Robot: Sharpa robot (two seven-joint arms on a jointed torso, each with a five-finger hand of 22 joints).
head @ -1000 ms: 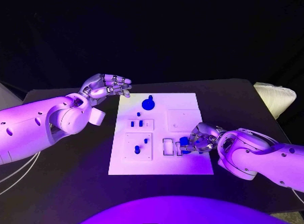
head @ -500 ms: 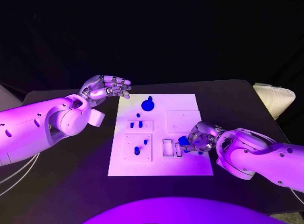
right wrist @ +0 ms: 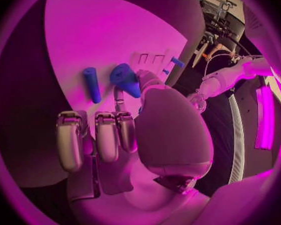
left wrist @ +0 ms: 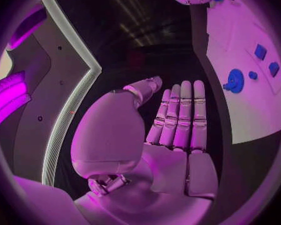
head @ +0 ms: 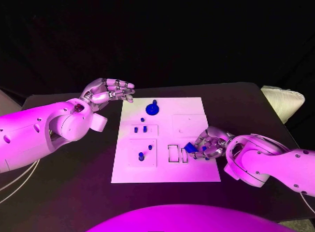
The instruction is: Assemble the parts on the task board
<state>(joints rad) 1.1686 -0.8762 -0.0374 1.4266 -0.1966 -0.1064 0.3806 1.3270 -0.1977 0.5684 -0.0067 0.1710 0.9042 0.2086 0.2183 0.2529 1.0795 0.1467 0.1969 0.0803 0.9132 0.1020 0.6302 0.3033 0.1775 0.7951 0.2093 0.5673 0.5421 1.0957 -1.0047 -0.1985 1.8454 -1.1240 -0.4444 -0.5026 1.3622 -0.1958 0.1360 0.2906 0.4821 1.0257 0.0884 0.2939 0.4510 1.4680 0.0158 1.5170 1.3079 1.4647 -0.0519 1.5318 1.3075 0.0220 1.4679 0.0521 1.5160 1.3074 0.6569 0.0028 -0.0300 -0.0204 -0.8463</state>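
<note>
The white task board (head: 164,169) lies mid-table. My right hand (head: 209,144) is low over its right edge, by two empty slots (head: 178,153), and pinches a blue part (head: 191,147) at its fingertips. The right wrist view shows that blue part (right wrist: 125,79) against the thumb tip, with a blue cylinder (right wrist: 91,84) lying on the board (right wrist: 97,35) beside it. My left hand (head: 110,90) hovers open off the board's far left corner, fingers straight (left wrist: 178,120). A round blue part with a handle (head: 152,108) sits at the far end; small blue pieces (head: 141,156) stand in the left panels.
The black table (head: 67,183) surrounds the board. A white padded object (head: 283,102) stands off the table's far right edge. Near the round blue part (left wrist: 234,80), two square blue pieces (left wrist: 260,51) stand in the board (left wrist: 253,115).
My right hand has shifted slightly and turned the blue part at its fingertips. The left hand has stayed where it was.
</note>
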